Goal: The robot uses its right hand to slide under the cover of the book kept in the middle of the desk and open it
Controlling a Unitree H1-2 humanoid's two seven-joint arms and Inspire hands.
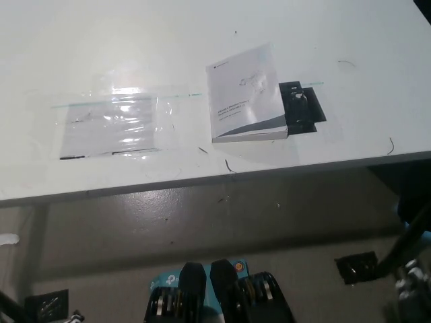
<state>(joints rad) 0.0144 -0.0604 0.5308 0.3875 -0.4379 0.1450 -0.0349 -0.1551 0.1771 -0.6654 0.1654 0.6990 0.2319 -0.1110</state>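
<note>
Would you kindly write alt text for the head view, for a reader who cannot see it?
A closed white book lies on a white desk, beside a black object. A clear plastic sleeve lies further left. Neither robot hand is clearly visible.

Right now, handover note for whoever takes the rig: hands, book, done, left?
Left hand: only dark arm parts in the picture's bottom-left corner, below the desk; state unclear.
Right hand: not in view; only dark arm parts at lower right.
Book: closed, flat on the white desk, near its front edge, a black piece at its right side.
Done: nothing.
Left: slide under cover, open it.
</note>
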